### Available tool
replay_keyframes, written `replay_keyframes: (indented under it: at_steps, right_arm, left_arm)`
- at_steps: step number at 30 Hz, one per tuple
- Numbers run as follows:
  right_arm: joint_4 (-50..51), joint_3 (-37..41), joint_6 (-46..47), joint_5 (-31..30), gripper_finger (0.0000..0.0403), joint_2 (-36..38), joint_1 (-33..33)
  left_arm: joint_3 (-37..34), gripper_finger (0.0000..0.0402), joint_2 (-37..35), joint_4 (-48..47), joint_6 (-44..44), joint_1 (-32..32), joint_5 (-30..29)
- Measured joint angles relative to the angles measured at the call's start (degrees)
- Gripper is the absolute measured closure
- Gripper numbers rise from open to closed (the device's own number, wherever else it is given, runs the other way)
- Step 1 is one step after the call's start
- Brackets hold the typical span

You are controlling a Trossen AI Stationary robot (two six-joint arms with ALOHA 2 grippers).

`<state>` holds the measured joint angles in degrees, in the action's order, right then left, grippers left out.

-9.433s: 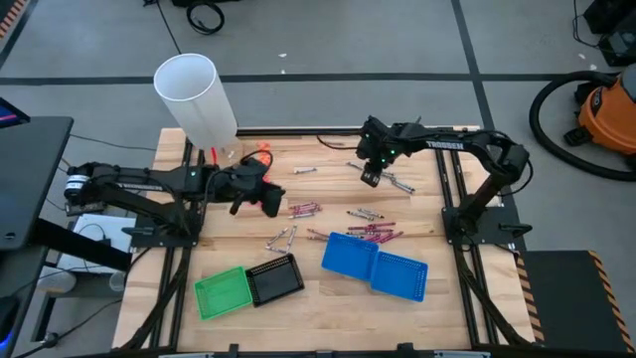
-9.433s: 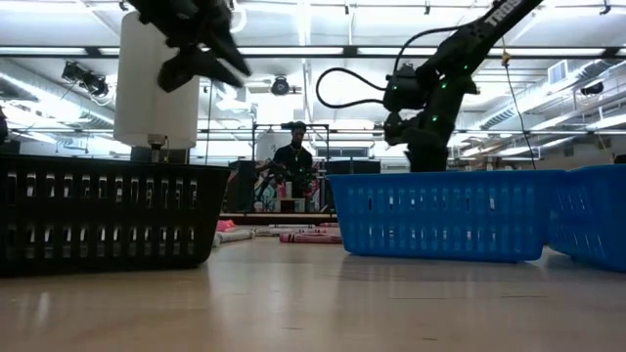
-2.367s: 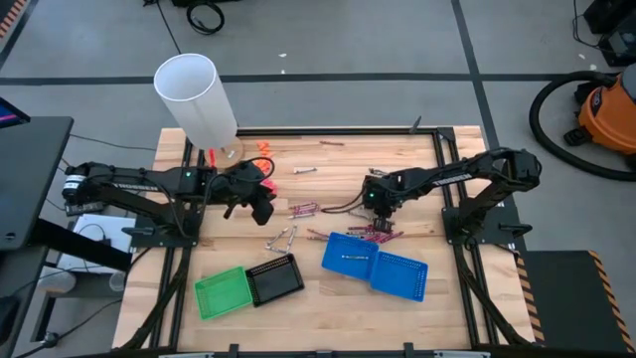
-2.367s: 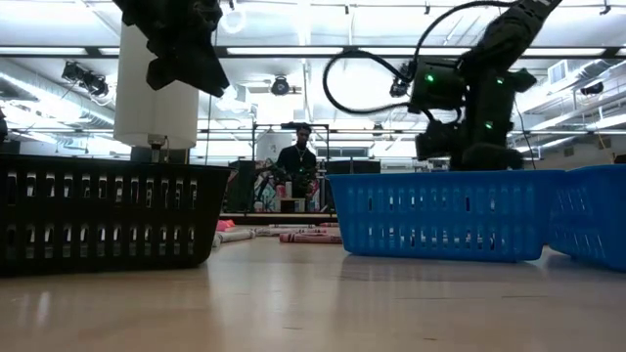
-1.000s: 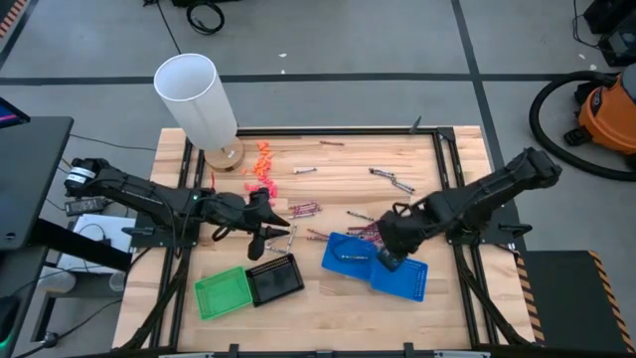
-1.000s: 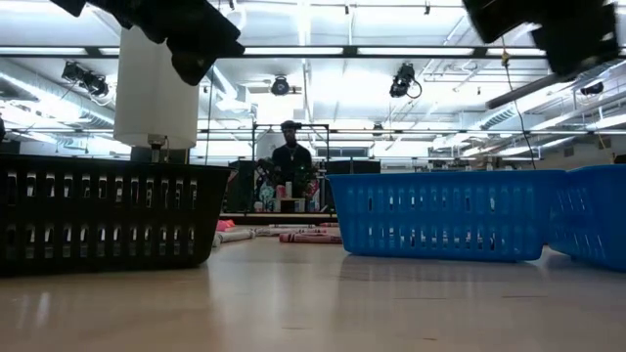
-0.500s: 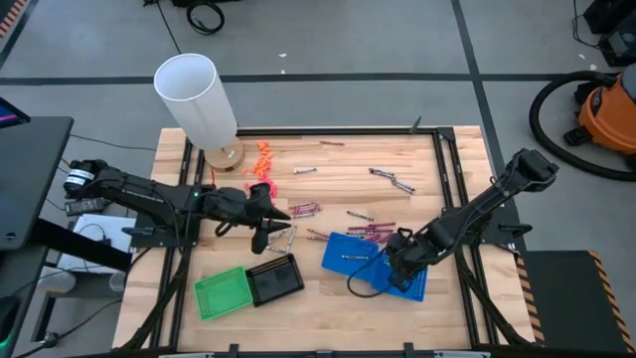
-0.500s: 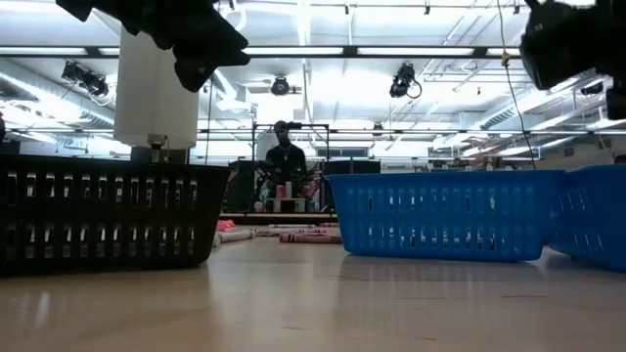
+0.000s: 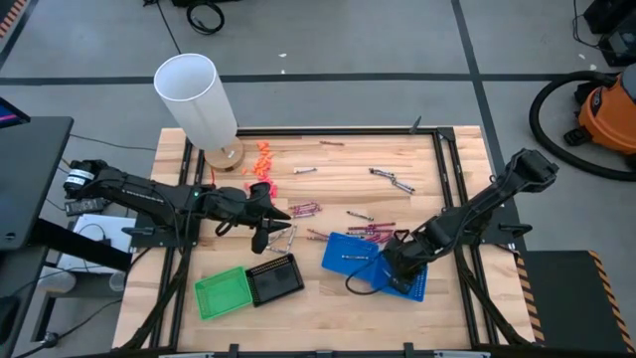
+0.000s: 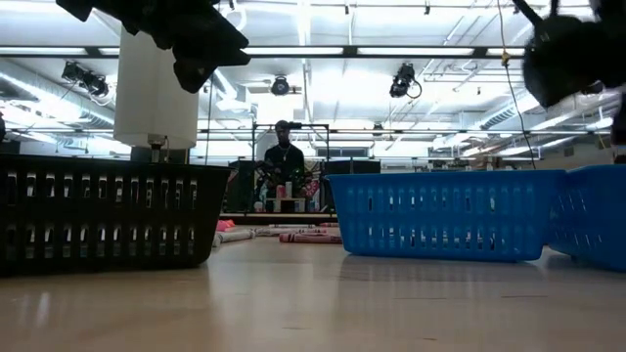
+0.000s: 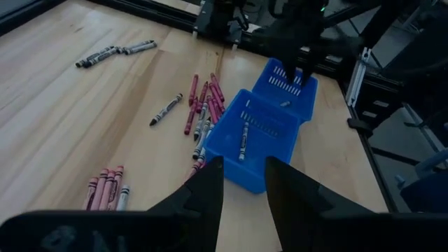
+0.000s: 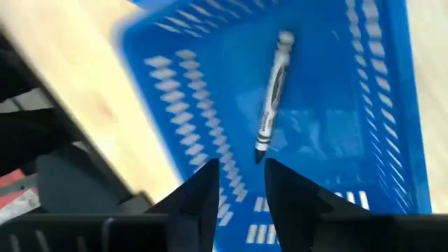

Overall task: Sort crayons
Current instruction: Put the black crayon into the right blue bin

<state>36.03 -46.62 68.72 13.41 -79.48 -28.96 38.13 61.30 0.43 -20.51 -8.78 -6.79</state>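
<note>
The right claw, low and right of centre in the high view, has just let go: its fingers stand apart over the right blue basket, where a grey crayon now lies. One more is sorted. The left claw, parted and empty, hovers near loose crayons on the tabletop.

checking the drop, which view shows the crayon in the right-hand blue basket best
The right wrist view: the crayon lies loose in the blue basket, filling the picture. The left wrist view shows a speck; the high view hides it; the low view shows only basket walls.
</note>
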Motion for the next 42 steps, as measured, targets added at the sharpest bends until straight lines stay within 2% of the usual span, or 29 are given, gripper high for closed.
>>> replay_keyframes:
  at_steps: [3, 6, 8, 10, 16, 21, 27, 31, 35, 42]
  right_arm:
    - [4.77, -5.28, -4.22, -4.37, 0.0279, 0.05, 1.46]
    - [9.98, -9.44, -8.59, -12.68, 0.0280, 0.09, 3.38]
    - [10.53, -10.92, -11.02, -17.27, 0.0280, 0.09, 5.05]
    - [10.49, -11.19, -13.46, -19.14, 0.0280, 0.08, 7.30]
    - [7.16, -8.11, -25.03, -19.34, 0.0280, -0.03, 15.49]
    - [1.49, -3.81, -40.82, -18.44, 0.0268, -0.07, 22.93]
    - [-12.68, 3.35, -58.45, -14.98, 0.0239, -0.07, 29.82]
    - [-21.23, 8.27, -63.73, -15.14, 0.0222, -0.07, 32.61]
    - [-28.75, 12.39, -68.95, -15.30, 0.0221, -0.07, 33.70]
    - [-42.48, 19.33, -70.46, -15.55, 0.0228, -0.07, 33.93]
  left_arm:
    - [0.00, 0.0288, 0.00, -0.02, 0.11, 0.00, 0.00]
    - [0.00, 0.0288, 0.00, -0.02, 0.11, 0.00, 0.00]
    - [0.00, 0.0288, 0.00, -0.02, 0.11, 0.00, 0.00]
    - [0.00, 0.0288, 0.02, -0.02, 0.11, 0.00, 0.00]
    - [0.00, 0.0288, 0.02, -0.02, 0.13, 0.00, -0.35]
    - [0.02, 0.0288, 0.33, 0.02, -2.71, -0.02, -6.71]
    - [0.04, 0.0288, 0.31, -0.02, -11.59, 0.00, -15.45]
    - [0.04, 0.0288, 0.31, -0.02, -16.75, 0.00, -16.20]
    - [0.04, 0.0288, 0.31, -0.02, -22.49, 0.00, -16.78]
    - [0.04, 0.0288, 0.31, 1.78, -28.23, 0.00, -18.91]
